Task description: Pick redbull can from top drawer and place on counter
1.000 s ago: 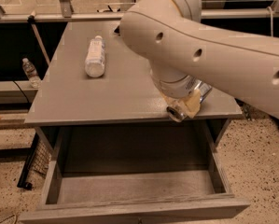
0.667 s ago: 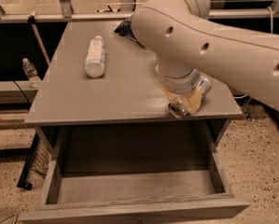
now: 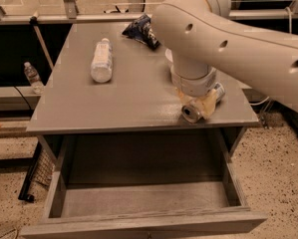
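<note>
The redbull can [image 3: 192,113] lies on its side on the counter [image 3: 128,96], near the front right edge, with its shiny round end facing me. My gripper [image 3: 204,102] comes straight down on it, its beige fingers [image 3: 208,104] opening around the can's middle. The big white arm [image 3: 228,39] fills the upper right and hides the counter's back right part. The top drawer [image 3: 138,222] below the counter is pulled wide open, and its floor shows nothing inside.
A clear water bottle [image 3: 101,59] with a white label lies on the counter's left half. A dark blue snack bag [image 3: 142,30] sits at the back middle. Another small bottle [image 3: 33,76] stands to the left of the counter.
The arm's upper part has swung up and to the right, uncovering the snack bag at the back. The gripper and can have stayed at nearly the same spot on the counter.
</note>
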Robot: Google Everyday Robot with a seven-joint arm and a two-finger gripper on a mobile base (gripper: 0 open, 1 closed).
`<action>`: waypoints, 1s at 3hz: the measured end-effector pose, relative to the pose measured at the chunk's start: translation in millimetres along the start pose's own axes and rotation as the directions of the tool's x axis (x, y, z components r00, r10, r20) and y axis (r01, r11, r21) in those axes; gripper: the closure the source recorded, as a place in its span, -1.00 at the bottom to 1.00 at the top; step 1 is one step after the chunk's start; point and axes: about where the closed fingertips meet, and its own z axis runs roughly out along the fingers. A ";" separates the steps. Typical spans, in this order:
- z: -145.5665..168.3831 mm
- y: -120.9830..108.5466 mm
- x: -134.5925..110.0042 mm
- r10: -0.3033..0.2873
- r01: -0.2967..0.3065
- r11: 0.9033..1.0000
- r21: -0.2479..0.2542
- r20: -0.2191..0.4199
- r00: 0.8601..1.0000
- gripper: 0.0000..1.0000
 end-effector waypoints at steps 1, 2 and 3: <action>0.9 -0.3 0.1 0.000 0.000 1.000 0.002 0.000 1.000 -0.09; 1.5 -0.5 0.1 0.000 0.000 1.000 0.003 -0.001 1.000 -0.58; 2.3 -0.6 0.1 -0.001 0.001 1.000 0.004 -0.001 1.000 -1.00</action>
